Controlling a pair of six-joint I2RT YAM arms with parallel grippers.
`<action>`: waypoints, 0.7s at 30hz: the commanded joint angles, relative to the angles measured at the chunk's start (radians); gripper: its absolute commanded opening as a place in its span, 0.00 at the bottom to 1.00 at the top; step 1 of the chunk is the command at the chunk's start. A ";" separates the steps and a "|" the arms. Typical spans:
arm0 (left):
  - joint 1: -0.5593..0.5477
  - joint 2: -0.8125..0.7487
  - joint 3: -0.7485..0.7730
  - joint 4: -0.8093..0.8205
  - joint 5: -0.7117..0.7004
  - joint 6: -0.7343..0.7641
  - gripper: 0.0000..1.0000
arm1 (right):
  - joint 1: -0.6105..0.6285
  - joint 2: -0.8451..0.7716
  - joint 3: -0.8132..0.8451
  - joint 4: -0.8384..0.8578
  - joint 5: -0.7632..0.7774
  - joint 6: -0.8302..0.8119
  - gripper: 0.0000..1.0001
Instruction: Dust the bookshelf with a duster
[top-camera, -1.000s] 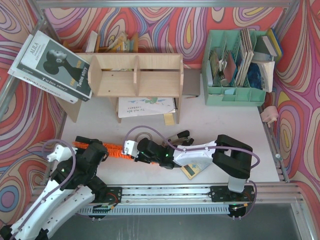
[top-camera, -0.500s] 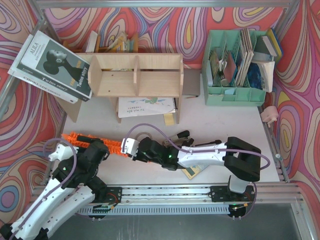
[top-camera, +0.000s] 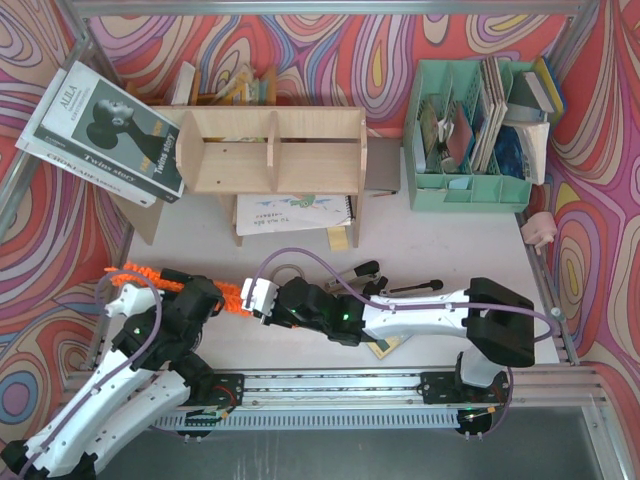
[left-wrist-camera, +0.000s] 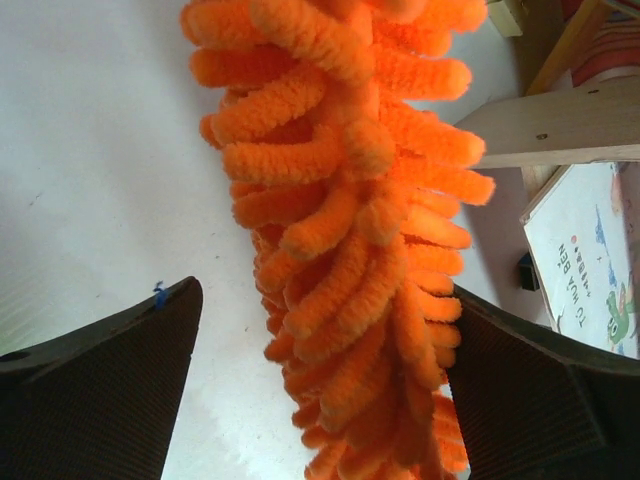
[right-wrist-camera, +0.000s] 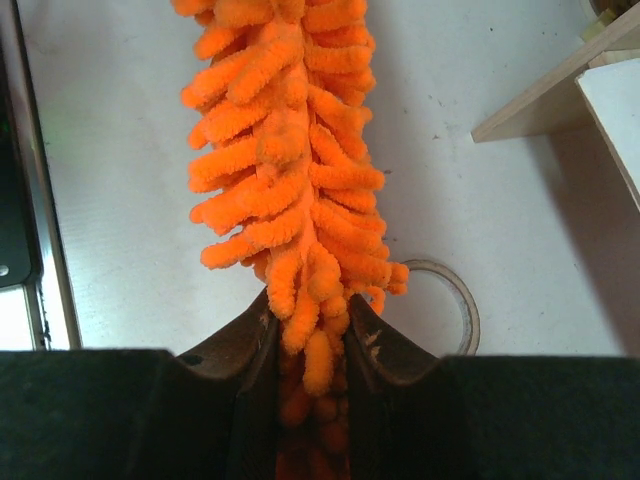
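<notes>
The orange fluffy duster (top-camera: 140, 276) is held up above the near left of the table, its free end pointing left. My right gripper (top-camera: 252, 298) is shut on its right end, and the chenille is pinched between the jaws in the right wrist view (right-wrist-camera: 312, 355). My left gripper (top-camera: 205, 297) straddles the duster's middle. In the left wrist view its fingers stand wide apart on either side of the duster (left-wrist-camera: 350, 230), and the gripper (left-wrist-camera: 320, 400) is open. The plywood bookshelf (top-camera: 270, 150) stands at the back, left of centre, apart from both grippers. Its panel edge shows in the left wrist view (left-wrist-camera: 560, 125).
A mint-green file organizer (top-camera: 470, 185) stands at the back right. Books (top-camera: 100, 130) lean at the back left. A notebook (top-camera: 290, 213) lies under the shelf. A tape ring (right-wrist-camera: 455, 300) lies by the right gripper. A card (top-camera: 385, 343) lies under the right arm.
The right arm has risen, lifting the duster, and its free end still sticks out past the left gripper. The left gripper stays around it.
</notes>
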 joint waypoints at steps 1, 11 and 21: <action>0.005 0.010 -0.022 0.029 0.003 0.024 0.84 | 0.010 -0.055 0.020 0.079 0.000 0.027 0.02; 0.008 0.020 -0.020 0.052 -0.008 0.054 0.60 | 0.021 -0.072 0.012 0.096 -0.025 0.060 0.03; 0.009 -0.015 0.004 0.022 -0.039 0.062 0.08 | 0.024 -0.072 0.007 0.104 -0.017 0.073 0.19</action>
